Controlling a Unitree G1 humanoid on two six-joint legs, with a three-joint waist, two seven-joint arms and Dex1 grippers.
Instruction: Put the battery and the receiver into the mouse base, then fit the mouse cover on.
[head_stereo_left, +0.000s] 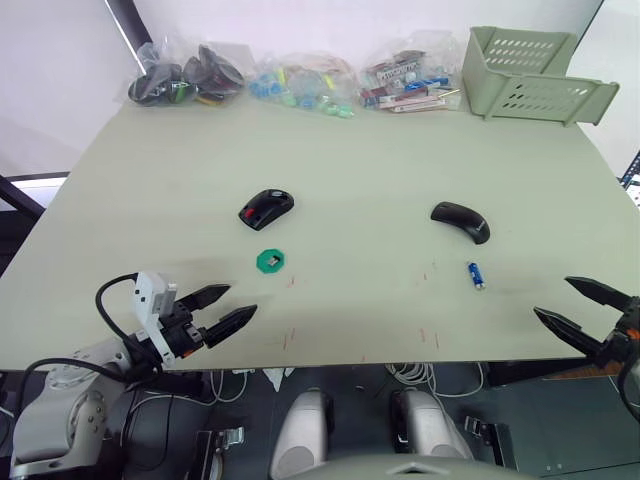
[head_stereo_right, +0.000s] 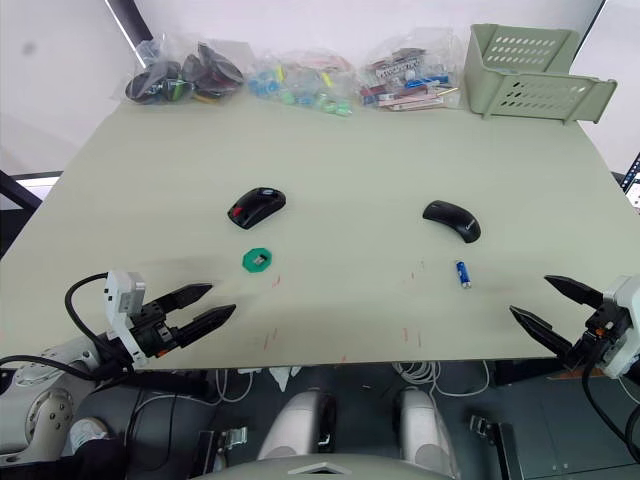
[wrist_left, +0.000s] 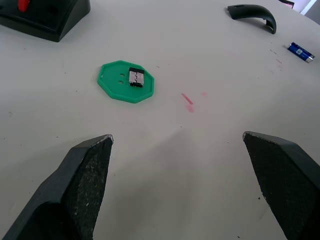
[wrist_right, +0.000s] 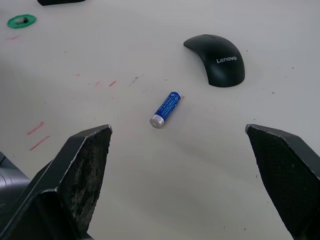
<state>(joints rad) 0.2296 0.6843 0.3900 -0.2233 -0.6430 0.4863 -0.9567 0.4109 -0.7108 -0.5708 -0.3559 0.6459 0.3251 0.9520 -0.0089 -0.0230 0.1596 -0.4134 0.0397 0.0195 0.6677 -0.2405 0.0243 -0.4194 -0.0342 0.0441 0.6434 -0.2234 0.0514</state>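
Observation:
The black mouse base (head_stereo_left: 265, 208) with its red patch lies left of the table's middle. Just in front of it, the tiny dark receiver (wrist_left: 136, 77) rests on a green disc (head_stereo_left: 270, 261). To the right lies the glossy black mouse cover (head_stereo_left: 461, 220), and the small blue battery (head_stereo_left: 476, 274) lies on the table in front of it. My left gripper (head_stereo_left: 224, 308) hovers open at the front left edge, short of the disc. Over the front right edge my right gripper (head_stereo_left: 582, 309) is open too, with the battery (wrist_right: 165, 109) ahead of it.
Clear bags of parts (head_stereo_left: 300, 82) line the table's far edge. A pale green basket (head_stereo_left: 530, 75) stands at the far right corner. Small red marks (head_stereo_left: 428, 272) dot the tabletop near the front.

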